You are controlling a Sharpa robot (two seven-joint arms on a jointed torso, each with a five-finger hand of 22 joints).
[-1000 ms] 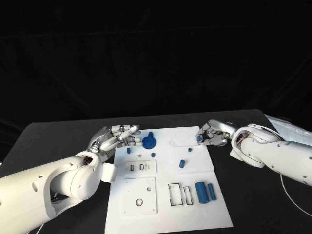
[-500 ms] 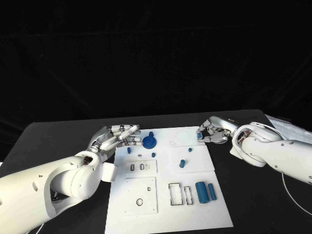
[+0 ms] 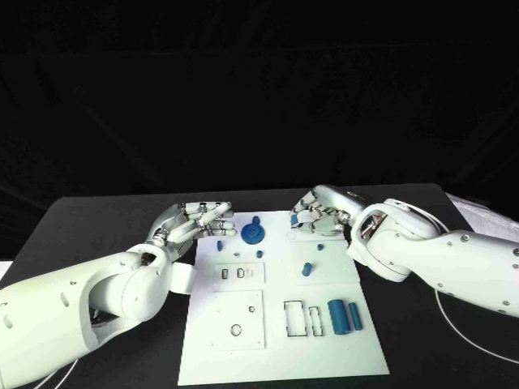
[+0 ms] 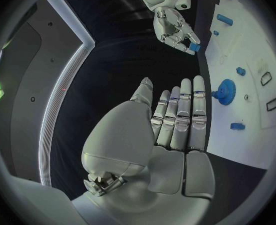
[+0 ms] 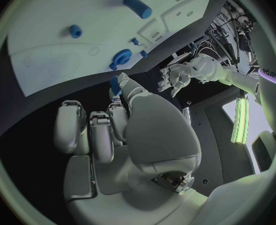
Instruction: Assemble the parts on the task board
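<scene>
The white task board [image 3: 285,356] lies in the middle of the black table. My right hand [image 3: 319,214] hovers over the board's far edge and pinches a small blue part [image 5: 115,85], which the left wrist view also shows at its fingertips [image 4: 193,47]. My left hand [image 3: 198,220] floats by the board's far left corner, fingers [image 4: 183,110] stretched out and holding nothing. Between the hands a blue gear-like disc [image 3: 253,236] stands on the board. Small blue pegs [image 3: 307,268] are near the middle, and two blue cylinders [image 3: 339,316] lie at the near right.
Empty rectangular slots [image 3: 294,318] and a round hole [image 3: 235,330] mark the board's near half. A white cable [image 3: 470,336] runs across the table to the right. Pale sheets [image 3: 494,217] lie at the table's far right edge.
My right hand has carried the small blue part leftward, from beyond the board's far right corner to over its far edge. My left hand has hardly moved.
</scene>
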